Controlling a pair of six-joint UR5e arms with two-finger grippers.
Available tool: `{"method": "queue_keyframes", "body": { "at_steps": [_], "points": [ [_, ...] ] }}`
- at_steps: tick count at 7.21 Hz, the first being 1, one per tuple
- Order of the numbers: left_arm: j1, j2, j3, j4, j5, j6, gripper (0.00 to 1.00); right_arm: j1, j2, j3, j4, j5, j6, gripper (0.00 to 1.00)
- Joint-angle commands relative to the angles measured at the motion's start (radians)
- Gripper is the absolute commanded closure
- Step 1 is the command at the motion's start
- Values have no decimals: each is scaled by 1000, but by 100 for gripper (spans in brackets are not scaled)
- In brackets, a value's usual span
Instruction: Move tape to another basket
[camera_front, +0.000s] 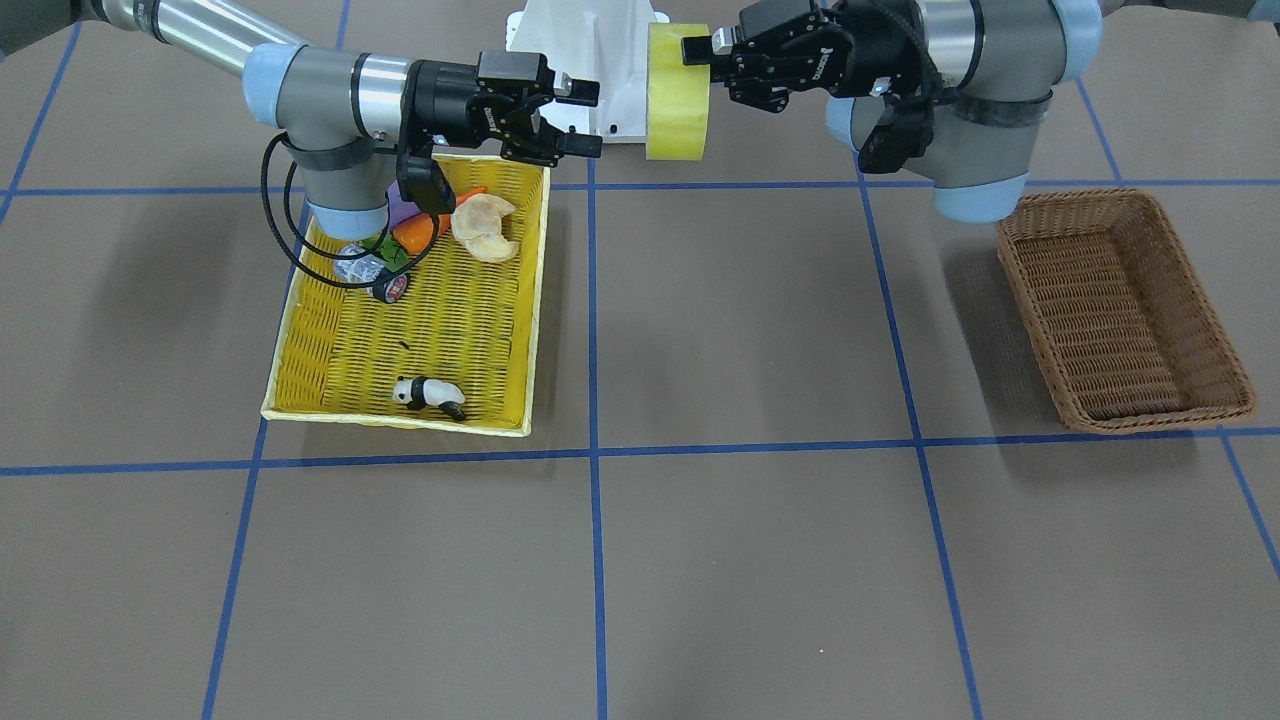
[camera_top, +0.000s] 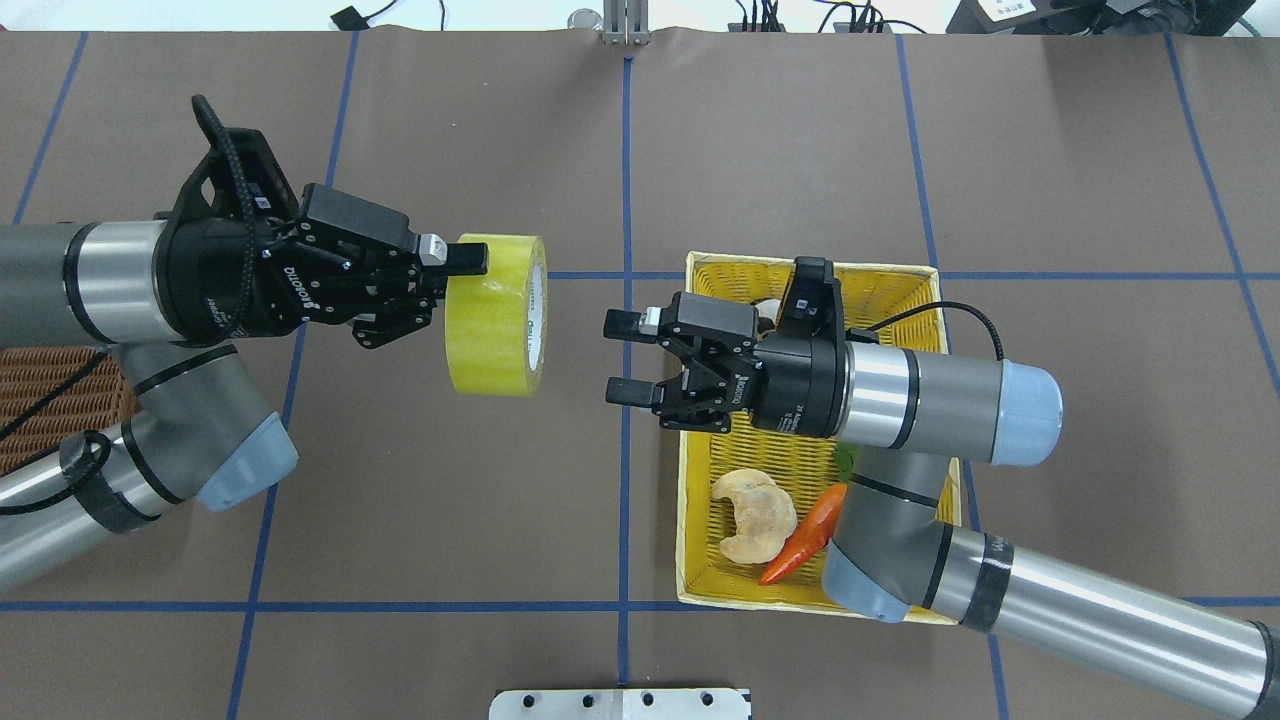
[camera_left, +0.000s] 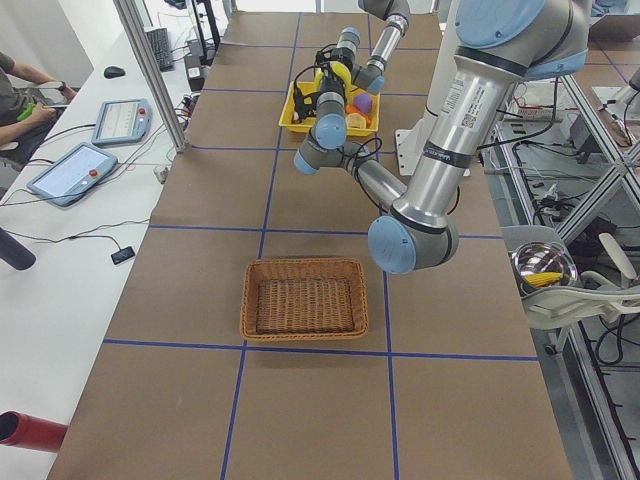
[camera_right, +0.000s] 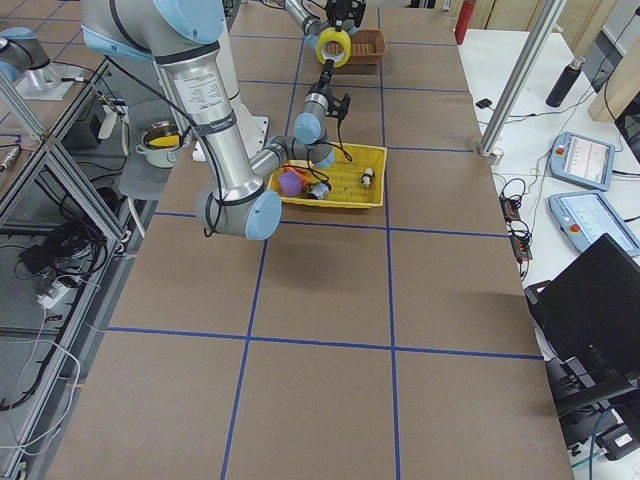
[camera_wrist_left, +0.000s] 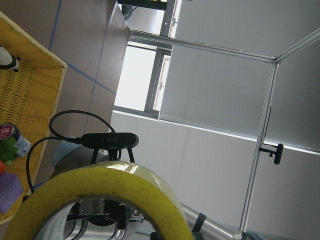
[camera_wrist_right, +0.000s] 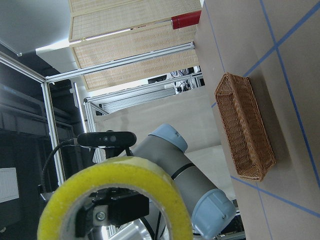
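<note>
The tape (camera_top: 497, 315), a wide yellowish roll, hangs on edge in the air over the table's middle. My left gripper (camera_top: 458, 285) is shut on its wall, with one finger on the outer face. In the front view the tape (camera_front: 677, 95) sits at the tip of the left gripper (camera_front: 697, 58). My right gripper (camera_top: 616, 358) is open and empty, a short way from the tape and facing it, at the yellow basket's edge. The brown wicker basket (camera_front: 1120, 310) stands empty, partly under my left arm (camera_top: 50, 400). The tape shows in the lower part of both wrist views (camera_wrist_left: 100, 192) (camera_wrist_right: 120, 182).
The yellow woven basket (camera_front: 330, 400) under my right arm holds a panda toy (camera_front: 428, 393), a small cylinder (camera_front: 390, 288), an orange carrot (camera_top: 805, 525), a pale bread-like piece (camera_top: 755, 515) and a purple item. The white robot base (camera_front: 590, 60) stands behind the grippers.
</note>
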Motion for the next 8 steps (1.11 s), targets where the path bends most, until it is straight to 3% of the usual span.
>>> {"method": "queue_keyframes", "body": {
  "at_steps": [1, 2, 4, 5, 6, 7, 8],
  "points": [
    [-71, 54, 6, 19, 46, 5, 100, 95, -52, -2, 3, 27, -85, 0],
    [-129, 66, 16, 58, 40, 8, 100, 135, -73, -6, -8, 61, -157, 0],
    [-278, 123, 64, 210, -92, 304, 100, 270, -170, -31, -35, 223, -324, 0],
    [-333, 185, 67, 283, -120, 456, 100, 307, -228, -34, -58, 250, -389, 0],
    [-417, 210, 69, 413, -205, 552, 100, 341, -268, -58, -74, 254, -456, 0],
    [-526, 211, 61, 576, -248, 653, 100, 418, -280, -84, -148, 335, -551, 0],
    [-585, 236, 38, 778, -261, 906, 100, 486, -280, -86, -298, 407, -681, 0]
  ]
}}
